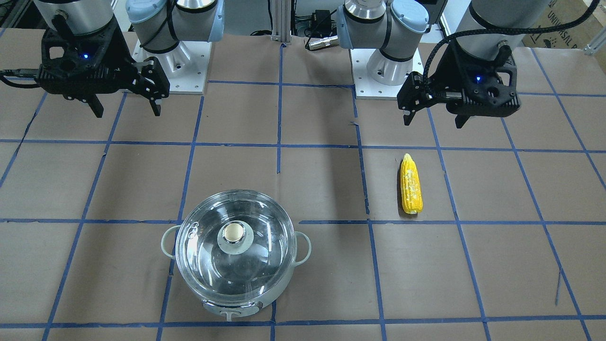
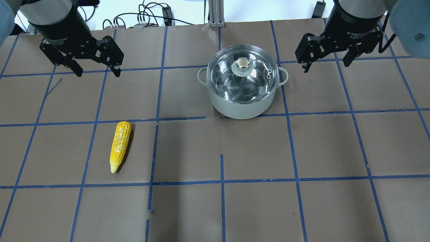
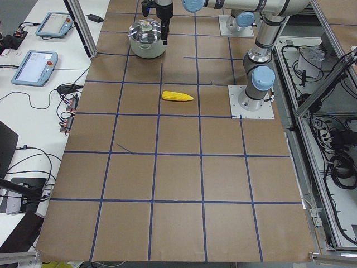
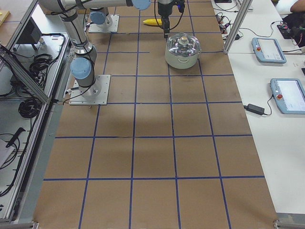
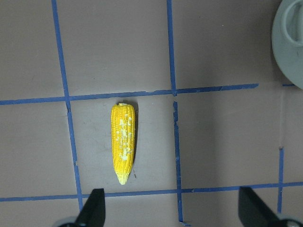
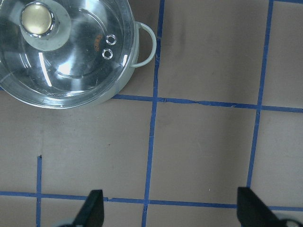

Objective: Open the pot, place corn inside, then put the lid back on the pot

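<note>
- Corn [image 2: 120, 146] lies at 5 o'clock from the left gripper [image 2: 98, 73], which hangs wide open and empty.
- Likewise spread and empty, the right gripper [image 2: 325, 66] has the pot [image 2: 242, 107], lid [image 2: 242, 75] on, at 8 o'clock.
- Both things rest on the tabletop [image 2: 255, 151].

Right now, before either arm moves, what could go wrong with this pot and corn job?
1. The knob on the lid is small and could slip from the right gripper, dropping the glass.
2. The tapered corn lies loose on the table and may roll when the left gripper closes.
</note>
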